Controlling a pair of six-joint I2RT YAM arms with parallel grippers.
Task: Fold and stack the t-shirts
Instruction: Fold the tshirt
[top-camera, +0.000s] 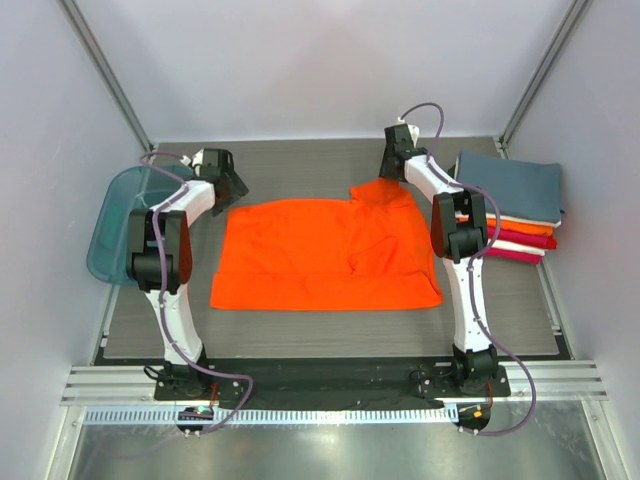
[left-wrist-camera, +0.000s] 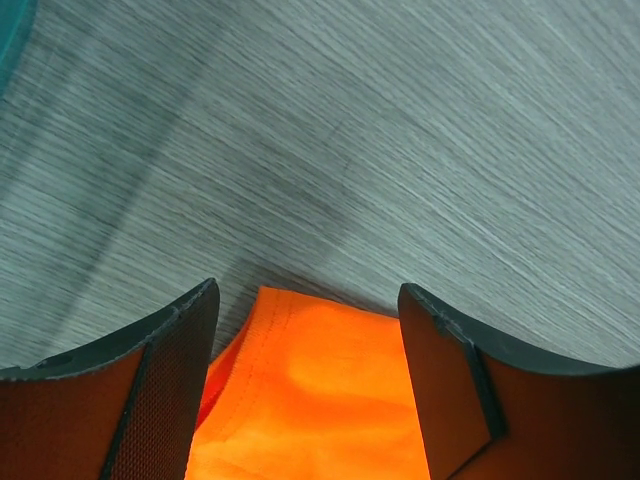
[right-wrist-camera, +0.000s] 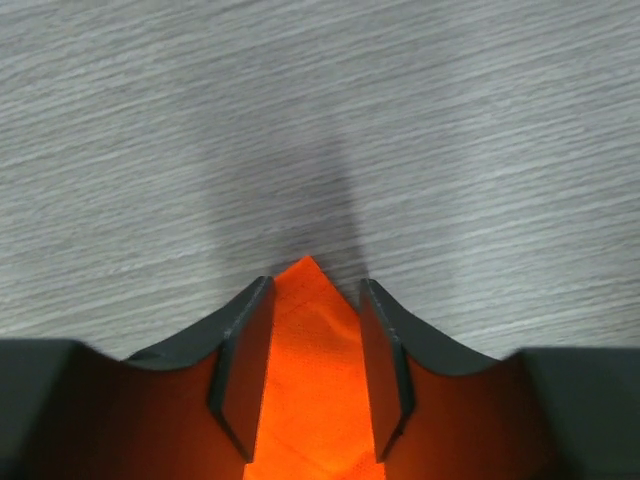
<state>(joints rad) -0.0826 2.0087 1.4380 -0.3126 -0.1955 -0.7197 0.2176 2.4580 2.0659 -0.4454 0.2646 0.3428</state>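
A: Orange t-shirt: where did we find it?

B: Spread flat on the grey table, its far right corner still down. We recorded the right gripper closing on that corner; the left gripper stood spread astride the far left corner, unclosed. The folded stack of t-shirts lay at the right edge.

Grey table: orange t-shirt spread, folded stack right, teal tub left.

A robot test lab: plain white walls box in a grey bench, with two arms bolted by a metal rail.
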